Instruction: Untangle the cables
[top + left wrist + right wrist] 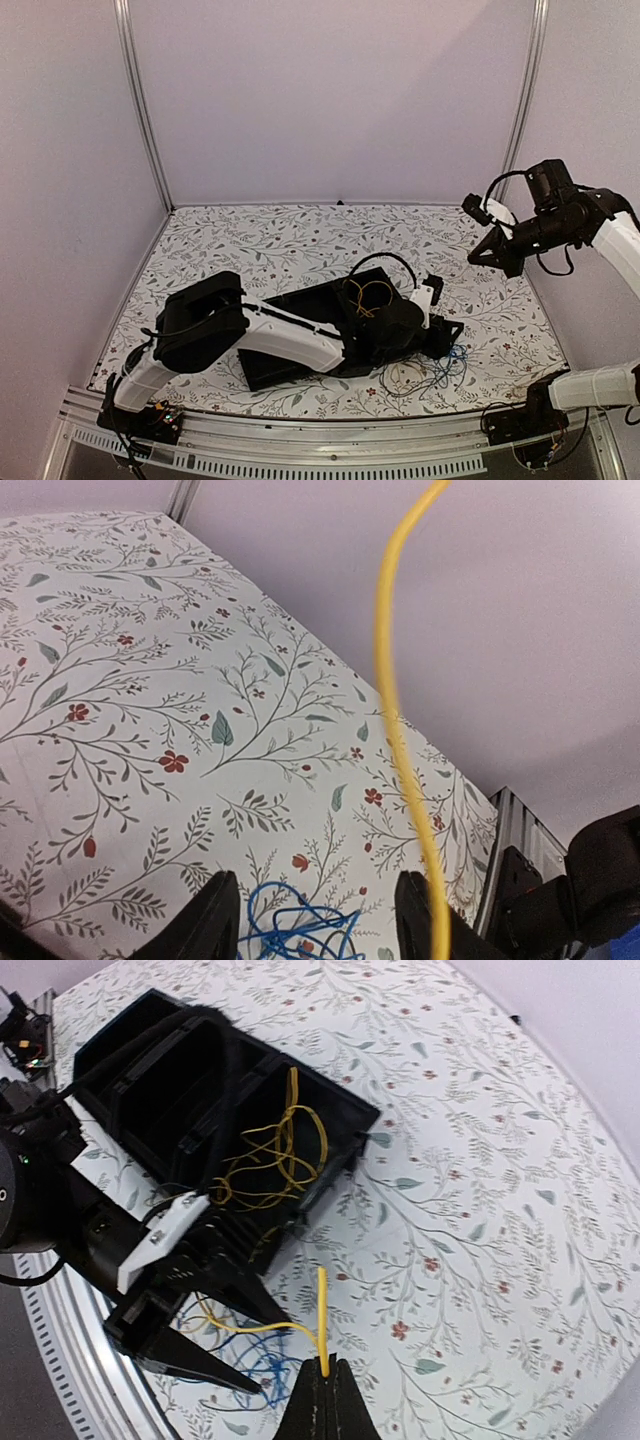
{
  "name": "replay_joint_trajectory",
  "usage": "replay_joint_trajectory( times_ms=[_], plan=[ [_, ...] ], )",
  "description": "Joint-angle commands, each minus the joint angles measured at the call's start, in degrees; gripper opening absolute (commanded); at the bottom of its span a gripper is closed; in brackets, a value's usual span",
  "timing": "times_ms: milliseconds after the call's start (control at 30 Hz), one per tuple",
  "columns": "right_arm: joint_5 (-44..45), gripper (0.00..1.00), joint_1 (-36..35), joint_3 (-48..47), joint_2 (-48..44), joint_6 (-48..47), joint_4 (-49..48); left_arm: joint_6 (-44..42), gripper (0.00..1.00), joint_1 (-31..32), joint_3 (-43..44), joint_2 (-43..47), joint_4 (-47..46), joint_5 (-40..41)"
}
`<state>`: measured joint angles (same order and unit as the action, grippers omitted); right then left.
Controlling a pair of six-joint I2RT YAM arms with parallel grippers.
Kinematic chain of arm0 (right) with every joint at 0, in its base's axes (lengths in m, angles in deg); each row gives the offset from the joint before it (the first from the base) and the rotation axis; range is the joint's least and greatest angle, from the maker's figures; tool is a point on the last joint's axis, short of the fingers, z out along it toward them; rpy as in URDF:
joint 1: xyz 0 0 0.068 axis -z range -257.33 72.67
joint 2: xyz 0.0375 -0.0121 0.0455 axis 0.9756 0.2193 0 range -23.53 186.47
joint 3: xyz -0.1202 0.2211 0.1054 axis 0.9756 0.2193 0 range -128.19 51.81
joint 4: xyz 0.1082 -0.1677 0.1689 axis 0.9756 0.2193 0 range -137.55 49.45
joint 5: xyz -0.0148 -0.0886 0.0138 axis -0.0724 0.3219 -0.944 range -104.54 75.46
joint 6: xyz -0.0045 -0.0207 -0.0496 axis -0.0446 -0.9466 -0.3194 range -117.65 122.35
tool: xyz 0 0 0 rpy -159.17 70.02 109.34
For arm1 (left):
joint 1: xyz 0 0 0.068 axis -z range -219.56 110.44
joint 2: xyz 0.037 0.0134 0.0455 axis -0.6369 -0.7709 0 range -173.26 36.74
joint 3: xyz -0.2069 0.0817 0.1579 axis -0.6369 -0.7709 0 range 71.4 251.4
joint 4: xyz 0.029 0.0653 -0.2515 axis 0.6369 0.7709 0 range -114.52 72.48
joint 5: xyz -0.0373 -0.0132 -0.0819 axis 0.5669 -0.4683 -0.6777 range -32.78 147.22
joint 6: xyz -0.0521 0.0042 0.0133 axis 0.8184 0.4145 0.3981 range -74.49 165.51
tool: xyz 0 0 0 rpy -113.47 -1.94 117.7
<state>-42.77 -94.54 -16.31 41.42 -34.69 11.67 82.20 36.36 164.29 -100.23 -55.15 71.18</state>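
Right gripper (322, 1362) is clamping tight on the yellow cable (322, 1305), which is poking out at its twelve o'clock; left gripper (315, 880) is gaping, blue cables (290, 925) lying between its fingers

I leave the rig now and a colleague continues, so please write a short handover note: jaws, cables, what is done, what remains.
Right gripper: jaws shut on the yellow cable near its end, held high above the table.
Left gripper: jaws open, low over the blue cable, holding nothing.
More yellow loops lie in the black tray; the blue cable is heaped on the table beside it.
Done: one yellow end picked out. Left: pull it free, then separate the rest.
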Motion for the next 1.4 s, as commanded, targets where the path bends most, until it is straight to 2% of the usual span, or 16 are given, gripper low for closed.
replay_joint_trajectory(
  times_ms=[0, 200, 400, 600, 733, 933, 1267, 1367],
  plan=[
    [7.9, 0.0, 9.1, -8.8, -2.0, -8.4, 3.4, -0.4, 0.55, 0.2, -1.8, 0.1, -0.6, -1.3],
    [8.5, 0.0, 18.7, -24.0, 3.1, -10.6, 3.3, -3.2, 0.56, 0.5, -2.5, 0.1, -4.4, -6.6],
    [11.1, 0.0, 19.1, -35.7, 5.5, -5.2, -2.4, -9.5, 0.57, 1.8, -4.2, 3.4, -5.9, -8.2],
    [14.5, 0.0, 19.1, -45.2, 6.7, -1.4, -10.3, -11.5, 0.57, 2.3, -8.2, 8.2, -6.5, -10.7],
    [13.9, 0.0, 19.1, -46.1, 6.0, -0.1, -15.2, -13.2, 0.58, 2.5, -7.3, 10.9, -1.1, -10.2],
    [9.6, 0.0, 19.1, -45.8, 7.2, 1.7, -14.7, -14.6, 0.66, 3.2, -6.4, 15.0, 6.1, -9.5],
    [-3.6, 0.0, 18.8, -44.0, 8.5, 4.8, -13.1, -16.1, 0.66, 3.3, -16.0, 28.0, 7.6, -3.0],
    [-6.4, 0.0, 14.3, -43.4, 9.5, 4.2, -10.8, -15.1, 0.66, 2.5, -19.1, 32.2, 9.2, -1.7]
  ],
)
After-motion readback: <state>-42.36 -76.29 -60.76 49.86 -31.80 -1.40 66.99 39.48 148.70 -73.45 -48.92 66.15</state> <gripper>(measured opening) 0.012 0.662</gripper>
